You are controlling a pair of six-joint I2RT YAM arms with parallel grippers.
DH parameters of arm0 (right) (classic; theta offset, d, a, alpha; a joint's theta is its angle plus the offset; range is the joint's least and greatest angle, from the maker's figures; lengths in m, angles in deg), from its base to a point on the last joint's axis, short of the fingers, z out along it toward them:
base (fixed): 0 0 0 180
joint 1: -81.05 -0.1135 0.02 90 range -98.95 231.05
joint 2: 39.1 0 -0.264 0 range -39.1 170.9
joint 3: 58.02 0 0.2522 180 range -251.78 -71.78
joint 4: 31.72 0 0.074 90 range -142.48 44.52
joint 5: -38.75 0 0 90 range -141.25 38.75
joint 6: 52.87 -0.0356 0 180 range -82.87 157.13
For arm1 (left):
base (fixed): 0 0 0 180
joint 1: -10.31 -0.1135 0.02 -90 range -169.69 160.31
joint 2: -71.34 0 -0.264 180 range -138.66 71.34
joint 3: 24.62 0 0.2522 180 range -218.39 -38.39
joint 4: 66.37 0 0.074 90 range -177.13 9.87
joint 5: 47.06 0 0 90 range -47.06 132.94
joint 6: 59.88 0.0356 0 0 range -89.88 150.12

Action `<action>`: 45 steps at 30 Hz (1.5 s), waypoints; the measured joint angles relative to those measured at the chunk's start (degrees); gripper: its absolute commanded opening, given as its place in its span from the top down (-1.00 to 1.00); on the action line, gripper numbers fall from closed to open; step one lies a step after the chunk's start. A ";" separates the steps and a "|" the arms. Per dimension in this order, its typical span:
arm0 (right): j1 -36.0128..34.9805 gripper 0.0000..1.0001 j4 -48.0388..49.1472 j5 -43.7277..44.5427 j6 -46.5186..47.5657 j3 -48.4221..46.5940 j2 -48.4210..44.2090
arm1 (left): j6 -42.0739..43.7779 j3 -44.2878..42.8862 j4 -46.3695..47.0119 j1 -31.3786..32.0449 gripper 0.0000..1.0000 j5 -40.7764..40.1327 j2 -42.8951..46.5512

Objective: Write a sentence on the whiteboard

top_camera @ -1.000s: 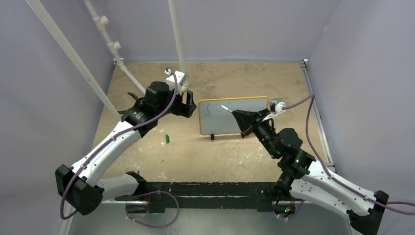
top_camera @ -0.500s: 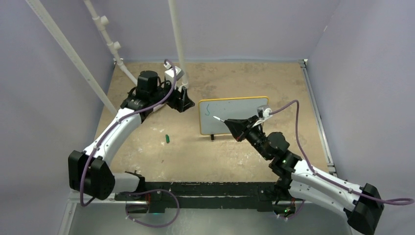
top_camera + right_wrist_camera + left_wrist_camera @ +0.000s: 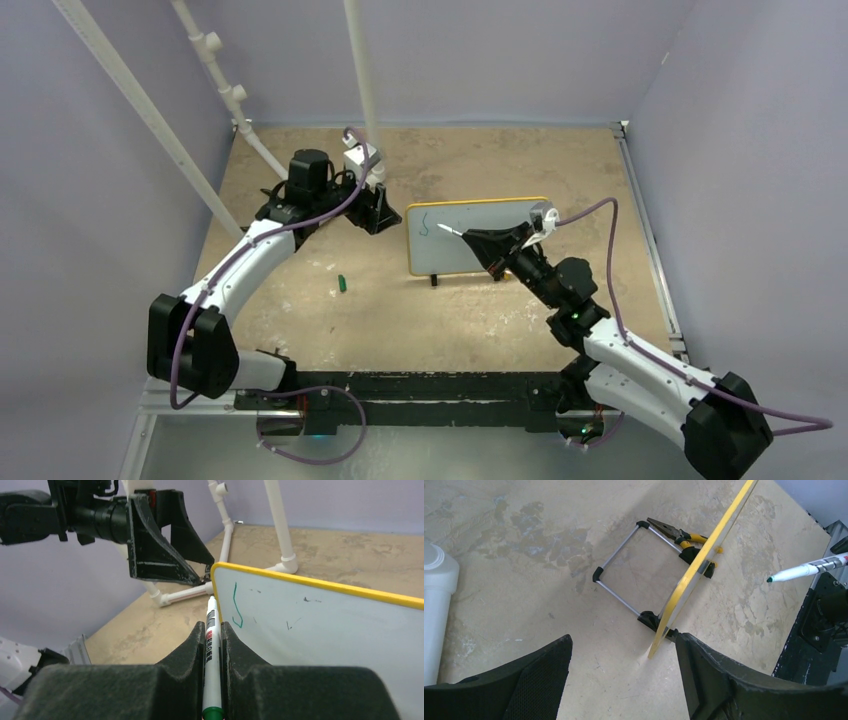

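The small white whiteboard with a thin yellow frame (image 3: 478,236) stands near the middle of the sandy-brown bench (image 3: 300,330), leaning back on a thin wire stand (image 3: 619,548). Of the sentence, only one curling green marker stroke (image 3: 237,605) shows, near the board's upper left corner. My right jaws are clamped on a white marker pen with a green tip (image 3: 211,625). That tip hangs well clear of the board's face, beside the stroke. My left jaws stand wide apart, holding nothing, just past the board's left edge. Yellow-handled pliers (image 3: 676,532) lie behind the board. A small green object (image 3: 341,284) lies on the bench in front, well apart.
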 measured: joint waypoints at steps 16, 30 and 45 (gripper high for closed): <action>0.24 1.00 1.88 -0.24 5.64 1.20 0.37 | -2.95 2.29 5.70 0.00 -0.20 0.31 -1.11; -7.82 1.00 0.74 11.52 10.51 -1.62 6.91 | -4.22 2.38 8.37 4.37 0.09 3.37 -5.86; -10.03 1.00 1.31 17.62 11.65 -2.80 11.91 | -4.09 2.38 8.52 6.43 0.61 3.21 -6.25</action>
